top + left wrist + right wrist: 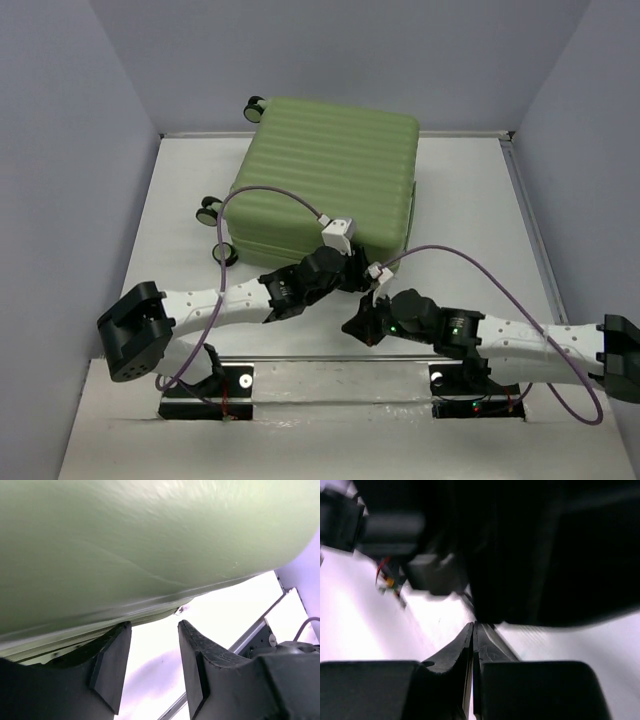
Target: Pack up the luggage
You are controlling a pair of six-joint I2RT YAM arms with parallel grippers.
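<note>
The luggage (325, 175) is a light green ribbed hard-shell suitcase lying shut and flat on the white table, its black wheels (208, 212) on the left. In the left wrist view its smooth green shell (150, 545) fills the upper frame. My left gripper (352, 268) sits at the suitcase's near edge, open with nothing between its fingers (112, 665); the left fingertip lies right under the shell's rim. My right gripper (356, 326) hovers just in front of the left wrist, shut and empty, its fingertips (470, 635) pressed together.
Grey walls enclose the table (470, 200) on three sides. A metal rail (330, 375) with both arm bases runs along the near edge. Purple cables (270, 192) arc over the arms. The left arm's dark body (545, 550) looms close above my right gripper.
</note>
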